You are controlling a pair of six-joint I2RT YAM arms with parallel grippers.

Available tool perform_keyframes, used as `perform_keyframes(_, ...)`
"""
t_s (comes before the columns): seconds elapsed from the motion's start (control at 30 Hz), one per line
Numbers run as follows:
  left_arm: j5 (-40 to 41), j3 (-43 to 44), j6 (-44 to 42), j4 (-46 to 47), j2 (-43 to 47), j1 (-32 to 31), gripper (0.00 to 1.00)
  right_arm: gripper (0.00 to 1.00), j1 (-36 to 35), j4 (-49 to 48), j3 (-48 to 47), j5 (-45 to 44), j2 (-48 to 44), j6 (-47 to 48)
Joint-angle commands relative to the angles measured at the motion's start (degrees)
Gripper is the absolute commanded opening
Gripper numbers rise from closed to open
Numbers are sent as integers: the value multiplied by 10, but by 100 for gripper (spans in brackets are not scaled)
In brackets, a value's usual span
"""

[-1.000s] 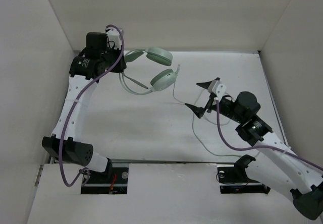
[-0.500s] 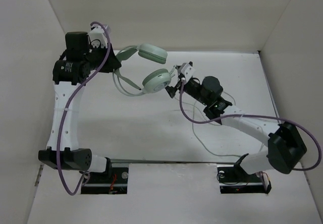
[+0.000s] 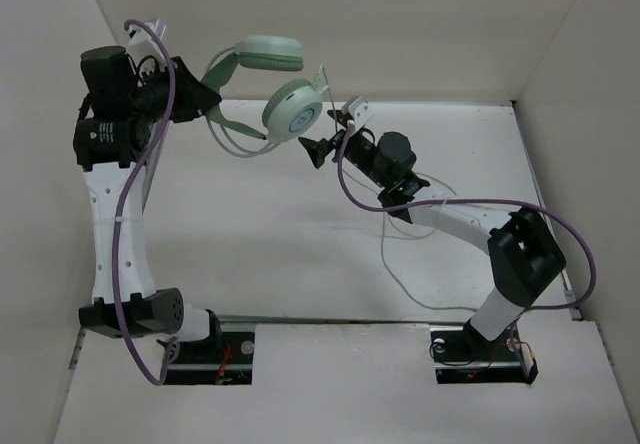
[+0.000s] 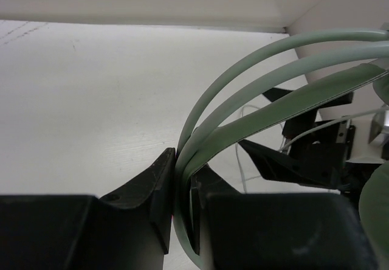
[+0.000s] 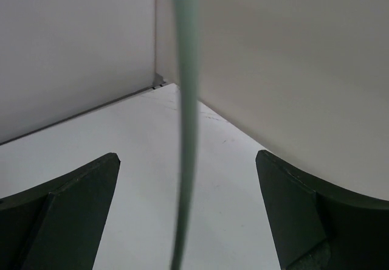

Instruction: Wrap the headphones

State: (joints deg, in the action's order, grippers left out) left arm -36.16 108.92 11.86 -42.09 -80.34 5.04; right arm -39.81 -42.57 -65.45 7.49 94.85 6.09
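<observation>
While the left gripper (image 3: pixel 203 104) holds the headphones (image 3: pixel 290 114) raised off the table (image 3: pixel 250 234) near the far left corner, we judge the wrap barely begun. From the left wrist we see its jaws closed hard on the headband (image 4: pixel 261 69), with the two thin rails and the flat strap all pinched together low on the arc. The upper ear cup (image 3: pixel 268 52) and the lower ear cup (image 3: pixel 293 112) hang out to the right of that grip. No turn of cable (image 3: pixel 383 254) shows around band or cups from above. What we can trace of it lies loose on the table in a long slack curve running toward the right arm's base. The right gripper (image 3: pixel 325 142) sits just below and right of the lower ear cup with its jaws spread wide and nothing pinched. Its wrist view shows a pale green strand (image 5: pixel 185 100) passing between the fingers and clear of both. We take this for the cable near where it leaves the cup, but we cannot confirm that. Done so far, by our reading: headphones lifted and steadied, and the second gripper lined up on the strand. Left to do: catch the cable, lay every loop, and secure the free end.
</observation>
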Motion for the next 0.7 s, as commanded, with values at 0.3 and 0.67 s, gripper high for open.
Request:
perform_keyframes(0.3, -81, 77, 131, 111, -14, 62, 0, 100, -25, -52, 34, 61, 18, -72)
perform_keyframes(0.67, -105, 97, 167, 131, -18, 108, 0, 61, -29, -6, 76, 142, 13, -58)
